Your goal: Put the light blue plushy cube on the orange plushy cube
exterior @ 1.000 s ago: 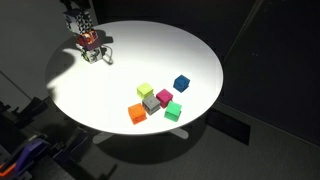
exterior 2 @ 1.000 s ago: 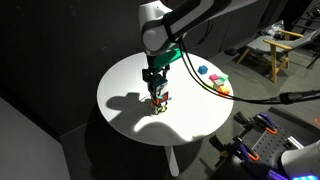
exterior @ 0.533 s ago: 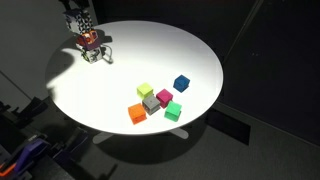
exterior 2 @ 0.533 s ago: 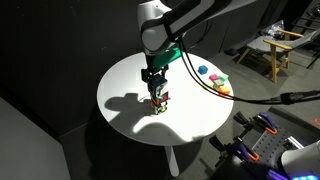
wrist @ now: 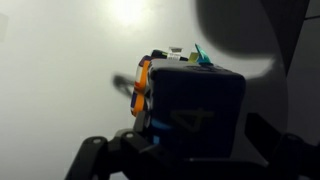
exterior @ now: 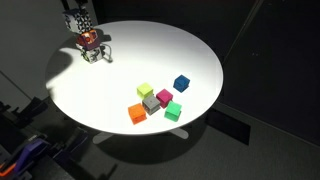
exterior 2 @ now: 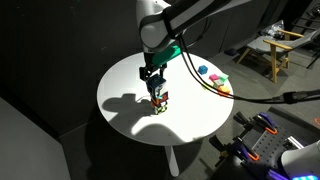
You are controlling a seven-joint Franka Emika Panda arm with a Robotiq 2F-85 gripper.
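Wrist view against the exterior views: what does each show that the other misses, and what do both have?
Wrist view only: a close-up of the light blue plushy cube, its shadowed face bearing a digit-like mark, the orange plushy cube showing at its left edge. Exterior views only: the robot arm above the cubes, and six small solid-coloured blocks clustered elsewhere on the round white table. Both: the two plush cubes and the white tabletop.

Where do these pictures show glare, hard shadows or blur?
Both exterior views: table brightly lit in a dark room, arm shadow hard-edged on it. Wrist view: near cube dark and blurred, glare on the tabletop above it.
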